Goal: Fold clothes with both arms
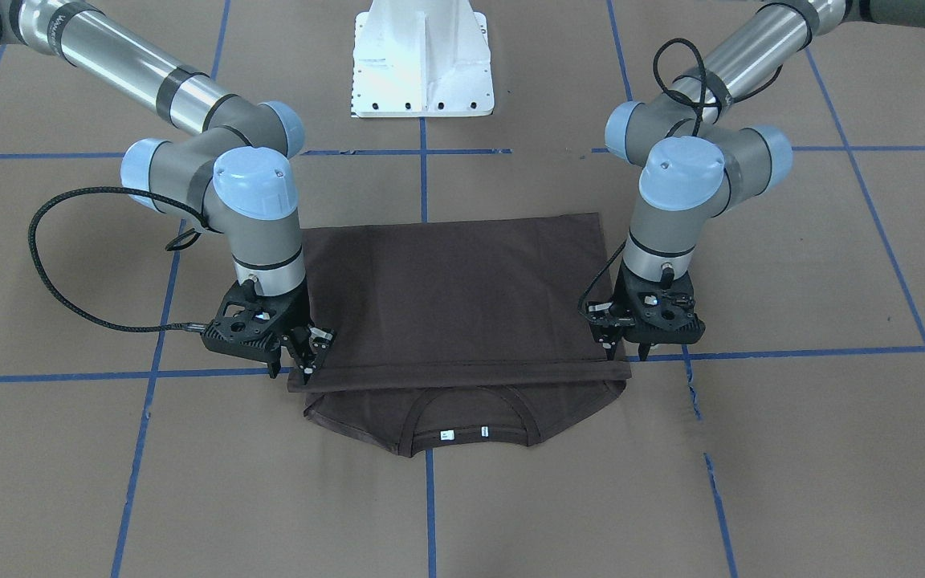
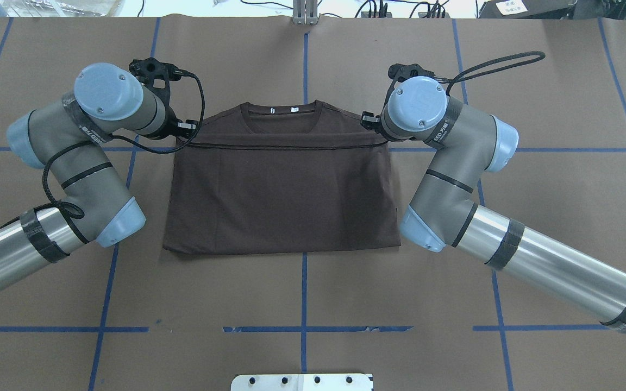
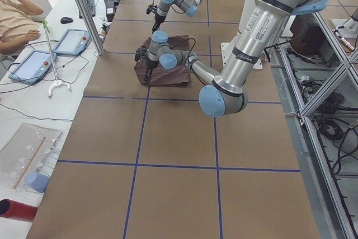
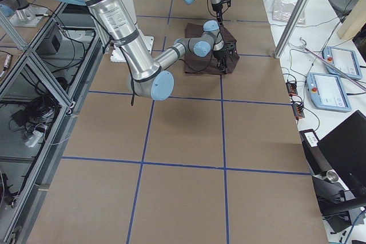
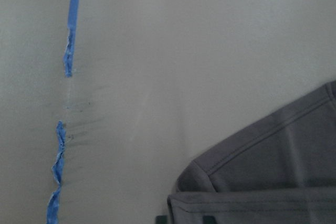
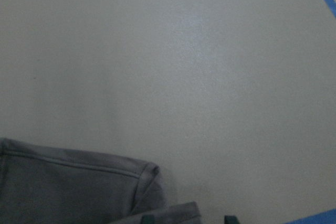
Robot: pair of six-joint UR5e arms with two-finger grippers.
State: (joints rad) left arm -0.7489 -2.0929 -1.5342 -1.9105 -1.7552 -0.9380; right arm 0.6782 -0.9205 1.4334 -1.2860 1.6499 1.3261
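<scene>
Front: shirt [image 1: 454, 297] flat on table [image 1: 751, 482], hem folded over to just short of collar [image 1: 466, 419] | right gripper [image 1: 290, 371] and left gripper [image 1: 627, 356] at the hem corners, fingers spread, released | Overhead: hem edge runs between both wrists | Wrist views: shirt corner at each frame's lower edge.

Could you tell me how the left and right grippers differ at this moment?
The left gripper is at the T-shirt's hem corner on the robot's left; the right gripper at the opposite corner. The right gripper looks turned askew to the hem; the left gripper sits squarer. Both point down, fingers apart.
</scene>
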